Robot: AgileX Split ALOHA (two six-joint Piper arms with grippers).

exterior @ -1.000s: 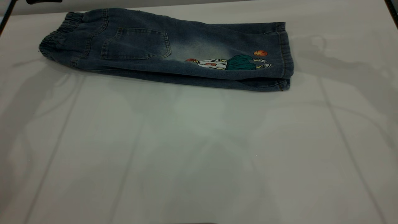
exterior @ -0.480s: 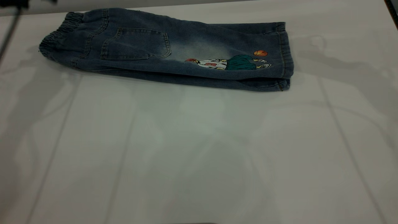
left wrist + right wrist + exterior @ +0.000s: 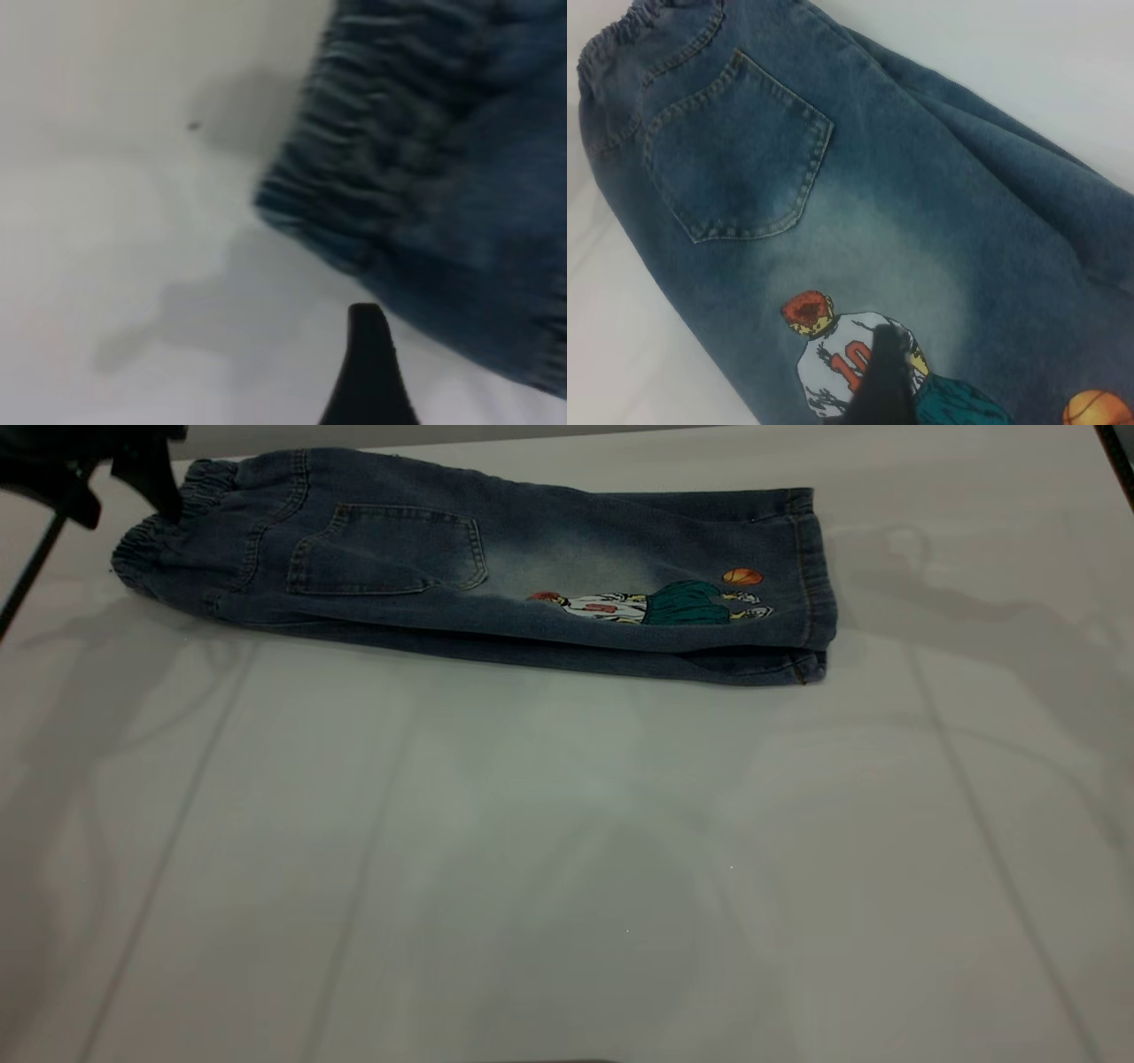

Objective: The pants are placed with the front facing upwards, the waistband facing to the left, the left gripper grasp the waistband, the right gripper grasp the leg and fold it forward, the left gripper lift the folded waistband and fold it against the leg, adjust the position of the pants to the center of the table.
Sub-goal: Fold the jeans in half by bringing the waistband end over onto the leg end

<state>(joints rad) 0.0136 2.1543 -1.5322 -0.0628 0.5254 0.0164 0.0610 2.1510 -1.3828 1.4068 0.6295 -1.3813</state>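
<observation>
Lying folded lengthwise at the far side of the table (image 3: 567, 850) is one pair of denim pants (image 3: 496, 576), the gathered waistband (image 3: 168, 522) at the left and the leg (image 3: 709, 602) hem at the right. One back pocket (image 3: 385, 549) and one cartoon print (image 3: 656, 602) with an orange ball (image 3: 742, 576) face upward, beside a whitish faded patch. The left gripper (image 3: 115, 478) hovers at the waistband's near corner, its fingers apart. Only one dark fingertip (image 3: 881, 381) of the right gripper shows, over the print; its state cannot be told.
</observation>
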